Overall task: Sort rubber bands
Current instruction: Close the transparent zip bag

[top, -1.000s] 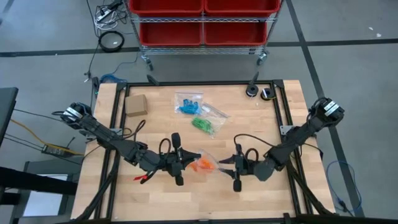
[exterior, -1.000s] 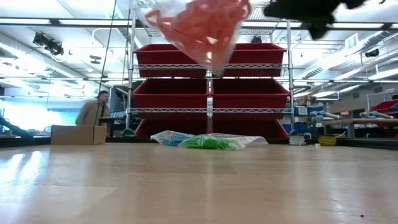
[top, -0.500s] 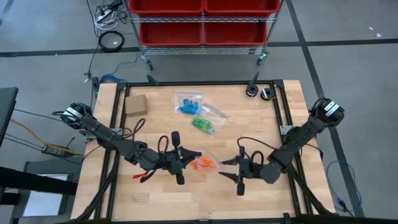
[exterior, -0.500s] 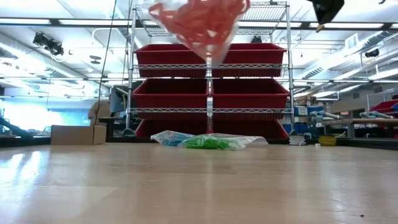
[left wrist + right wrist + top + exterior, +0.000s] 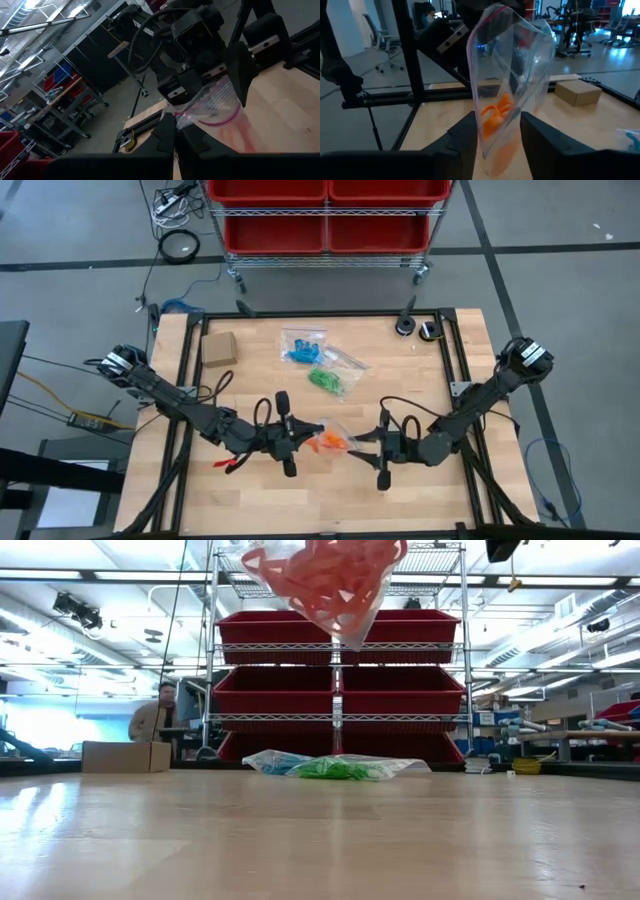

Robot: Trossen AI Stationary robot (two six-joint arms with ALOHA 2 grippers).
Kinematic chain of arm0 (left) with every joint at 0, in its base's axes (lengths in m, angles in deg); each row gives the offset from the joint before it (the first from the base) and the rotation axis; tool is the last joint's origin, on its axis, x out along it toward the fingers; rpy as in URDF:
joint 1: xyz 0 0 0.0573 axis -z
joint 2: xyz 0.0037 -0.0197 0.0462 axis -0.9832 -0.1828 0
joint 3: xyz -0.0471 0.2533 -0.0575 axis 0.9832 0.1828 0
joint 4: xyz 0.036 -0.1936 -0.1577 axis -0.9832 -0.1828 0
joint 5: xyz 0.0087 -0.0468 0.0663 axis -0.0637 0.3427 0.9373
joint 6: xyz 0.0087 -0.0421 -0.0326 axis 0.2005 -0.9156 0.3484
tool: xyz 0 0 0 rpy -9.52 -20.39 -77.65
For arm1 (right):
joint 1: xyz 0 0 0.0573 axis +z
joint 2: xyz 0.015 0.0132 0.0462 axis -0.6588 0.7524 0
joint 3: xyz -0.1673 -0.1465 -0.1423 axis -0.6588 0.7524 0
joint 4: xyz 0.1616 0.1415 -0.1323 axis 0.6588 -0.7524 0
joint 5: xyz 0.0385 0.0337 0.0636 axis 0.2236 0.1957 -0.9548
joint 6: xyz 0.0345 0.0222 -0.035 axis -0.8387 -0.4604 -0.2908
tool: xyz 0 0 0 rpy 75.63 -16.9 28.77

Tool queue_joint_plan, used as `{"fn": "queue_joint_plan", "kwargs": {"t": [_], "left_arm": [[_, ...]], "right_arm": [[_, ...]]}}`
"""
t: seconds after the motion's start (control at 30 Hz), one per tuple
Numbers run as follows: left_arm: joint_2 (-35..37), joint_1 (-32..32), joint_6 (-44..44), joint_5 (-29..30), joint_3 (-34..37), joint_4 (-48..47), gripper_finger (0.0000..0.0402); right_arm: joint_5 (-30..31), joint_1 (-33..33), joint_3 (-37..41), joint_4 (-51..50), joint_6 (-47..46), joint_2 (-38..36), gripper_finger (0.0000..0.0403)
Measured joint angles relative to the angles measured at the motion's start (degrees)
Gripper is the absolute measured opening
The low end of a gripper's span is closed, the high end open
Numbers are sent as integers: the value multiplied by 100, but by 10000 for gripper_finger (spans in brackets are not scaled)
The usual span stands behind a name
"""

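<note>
A clear zip bag point(image 5: 330, 442) of orange rubber bands point(image 5: 495, 117) hangs in the air between my two grippers, high over the table in the low view point(image 5: 325, 580). My left gripper point(image 5: 308, 433) is shut on it from the table's left. My right gripper point(image 5: 362, 443) comes level from the right and is open. Its two fingers point(image 5: 465, 135) stand on either side of the bag's lower part. A bag of blue bands point(image 5: 303, 346) and a bag of green bands point(image 5: 328, 378) lie flat on the table farther back. My left gripper pinches the bag's zip edge at one corner point(image 5: 176, 116) between its two fingers. They reach in level from the table's left. The bag hangs clear of the table, tilted, with the orange bands sunk into its low end. My right gripper: I cannot tell whether its fingers touch the bag.
A small tan cardboard box point(image 5: 218, 348) sits at the table's far left. Two small dark round things point(image 5: 415, 328) rest by the far right corner. A rack of red bins point(image 5: 340, 690) stands behind the table, and a person point(image 5: 160, 715) is in the room beyond.
My right gripper has risen: in the low view it has gone almost out of the picture's top. The hanging bag has swayed a little and stays clear of the table in my left gripper's hold.
</note>
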Motion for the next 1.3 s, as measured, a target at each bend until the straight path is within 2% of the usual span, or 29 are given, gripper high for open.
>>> {"fn": "queue_joint_plan", "kwargs": {"t": [0.27,0.67,0.87,1.0,1.1,1.2,1.3], "left_arm": [[0,2,-39,0,0,-42,12],[2,2,-43,-2,0,-285,12],[2,47,-45,1,0,-702,12],[2,143,-10,-2,0,-875,12],[2,246,429,2,0,-975,12],[6,376,1032,13,0,-1111,12],[13,458,1319,-6,-198,-1778,12]], "right_arm": [[-44,0,0,49,131,0,82],[-142,0,0,141,216,0,69],[-154,0,0,137,644,0,10],[-453,-51,-2,62,728,-6,2],[-709,-170,-164,-568,523,-41,1],[-973,-321,-553,-1700,186,-145,0],[-1279,-493,-1068,-2809,96,-251,0]]}}
